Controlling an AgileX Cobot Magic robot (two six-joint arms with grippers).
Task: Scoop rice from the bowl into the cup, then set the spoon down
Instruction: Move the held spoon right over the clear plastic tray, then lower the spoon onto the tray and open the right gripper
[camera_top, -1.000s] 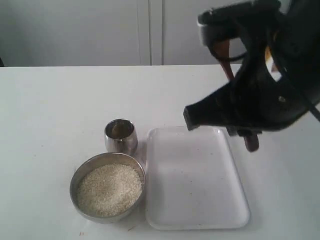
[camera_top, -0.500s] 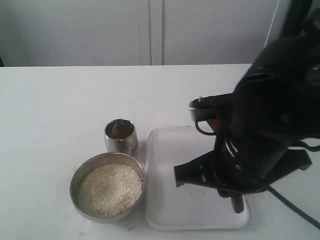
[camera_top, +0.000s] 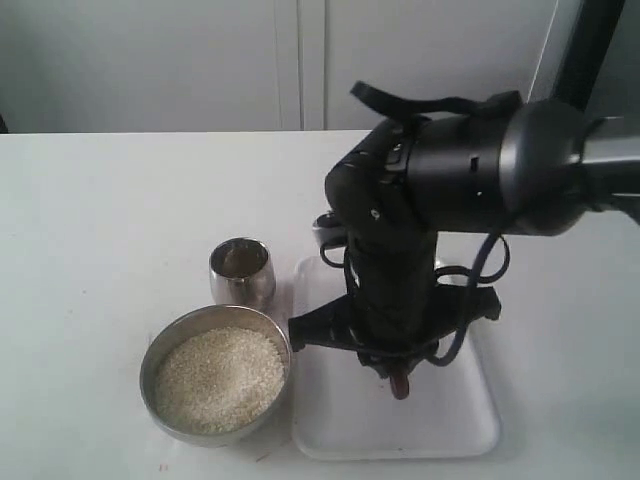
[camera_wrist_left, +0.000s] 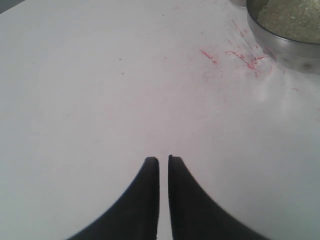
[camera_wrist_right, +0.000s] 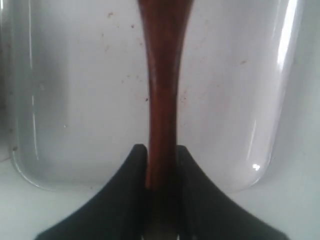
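Right gripper: jaws closed down to the width of a slim handle, both black fingers pressed against the spoon. The spoon is dark reddish-brown wood with a smooth grain. Its handle runs straight out from the jaws over the tray and widens where the frame cuts it off. In the exterior view only the spoon's rounded end shows under the black wrist, over the middle of the tray. Can't tell if it touches the tray.

Left gripper: tapered black jaws almost together with a thin slit between, holding nothing, over bare table. There are red scuff marks on the table near the bowl.

The surface is a matte white table. The bowl sits near the front edge, left of centre. It is wide, shallow shiny steel, filled with rice, an off-white granular heap. The cup is a small rounded mirror steel cup just behind the bowl toward the far edge, close to it; contact unclear. The tray is white glossy plastic, rectangular with rounded corners. It lies right of the bowl, its long side just beside the rim, reaching the front edge.

Behind the far edge are pale grey panels with vertical seams.
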